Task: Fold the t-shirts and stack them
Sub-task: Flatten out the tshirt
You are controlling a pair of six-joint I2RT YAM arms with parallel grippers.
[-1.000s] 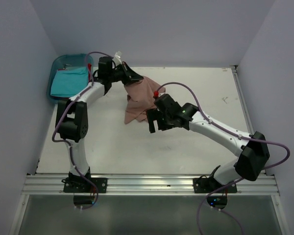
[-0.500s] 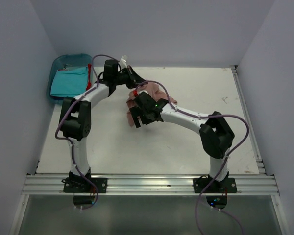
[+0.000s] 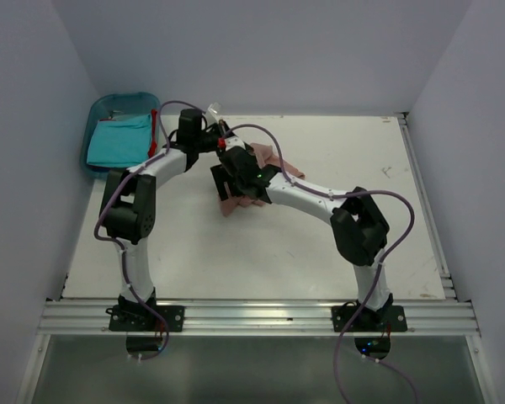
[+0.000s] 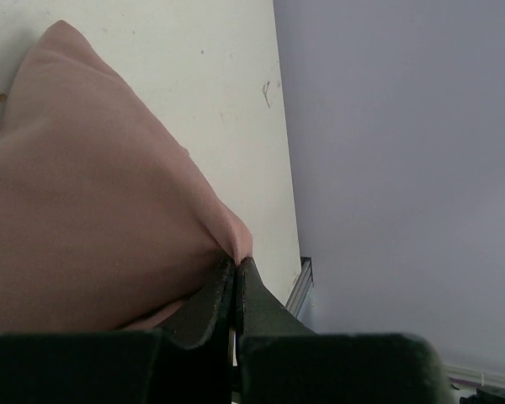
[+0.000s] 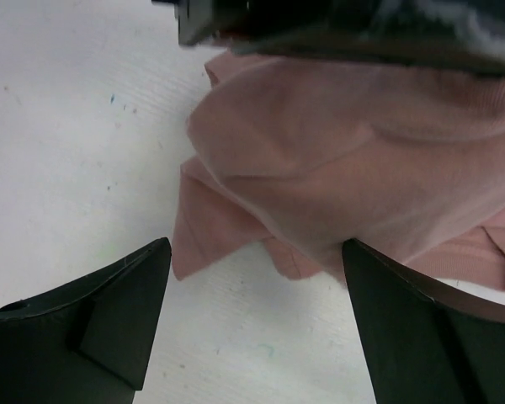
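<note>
Pinching the dusty-pink cloth t-shirt (image 4: 93, 219) in my clamped left gripper (image 4: 236, 263), I hovered my right gripper (image 5: 257, 252), jaws wide apart, over it (on the white table (image 3: 320, 252), far and left of centre).

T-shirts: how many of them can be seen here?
2 for certain: the pink t-shirt on the table, pinched by the left gripper, and the turquoise t-shirt in the blue bin. A red strip at the bin's edge may be a third, mostly hidden.

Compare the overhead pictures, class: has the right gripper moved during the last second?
Yes. The right gripper has swung left, toward the blue bin, and now hovers over the pink t-shirt.
</note>
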